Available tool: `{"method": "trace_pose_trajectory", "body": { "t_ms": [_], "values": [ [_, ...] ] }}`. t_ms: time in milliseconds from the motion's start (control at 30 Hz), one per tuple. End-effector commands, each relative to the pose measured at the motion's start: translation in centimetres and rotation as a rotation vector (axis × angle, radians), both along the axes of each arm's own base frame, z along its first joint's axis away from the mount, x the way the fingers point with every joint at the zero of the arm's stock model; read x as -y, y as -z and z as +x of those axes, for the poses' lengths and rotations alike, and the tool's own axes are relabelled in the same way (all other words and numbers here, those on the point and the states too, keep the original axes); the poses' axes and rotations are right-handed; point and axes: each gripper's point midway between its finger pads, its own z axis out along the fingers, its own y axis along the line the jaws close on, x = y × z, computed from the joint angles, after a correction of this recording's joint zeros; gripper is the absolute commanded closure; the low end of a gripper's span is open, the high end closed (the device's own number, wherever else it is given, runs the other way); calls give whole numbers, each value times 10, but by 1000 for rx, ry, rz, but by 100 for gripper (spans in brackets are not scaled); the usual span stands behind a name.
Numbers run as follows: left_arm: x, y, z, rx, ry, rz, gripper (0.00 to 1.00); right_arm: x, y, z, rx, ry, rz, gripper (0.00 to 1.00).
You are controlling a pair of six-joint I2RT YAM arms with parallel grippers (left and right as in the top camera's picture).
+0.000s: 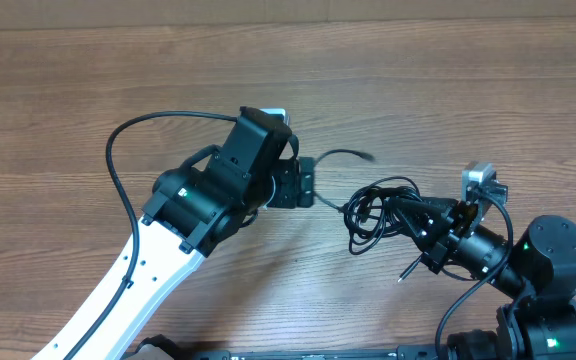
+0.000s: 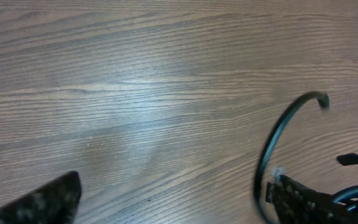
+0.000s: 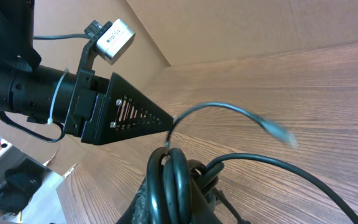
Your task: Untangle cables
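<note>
The cables are a tangle of thin black loops right of the table's middle. One strand runs up to a plug end, and another plug hangs below. My right gripper is shut on the bundle; in the right wrist view the loops wrap over its jaws and hide the fingertips. My left gripper is open, just left of the tangle. In the left wrist view its fingers stand wide apart, with one curved strand beside the right finger.
The wooden table runs to a cardboard wall at the back. The left arm's own thick black wire loops out to the left. The left gripper and its camera show in the right wrist view.
</note>
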Motion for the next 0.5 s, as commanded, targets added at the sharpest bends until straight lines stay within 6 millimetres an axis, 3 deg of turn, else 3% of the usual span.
{"method": "trace_pose_trajectory", "body": {
  "t_ms": [0, 267, 467],
  "values": [
    [0, -1, 3, 9, 5, 6, 0, 2, -12, -1, 37, 10, 3, 96],
    [3, -3, 2, 40, 88, 27, 0, 10, -2, 6, -3, 80, -19, 96],
    [-8, -9, 19, 70, 33, 6, 1, 21, 11, 12, -44, 158, -52, 96]
  ]
}}
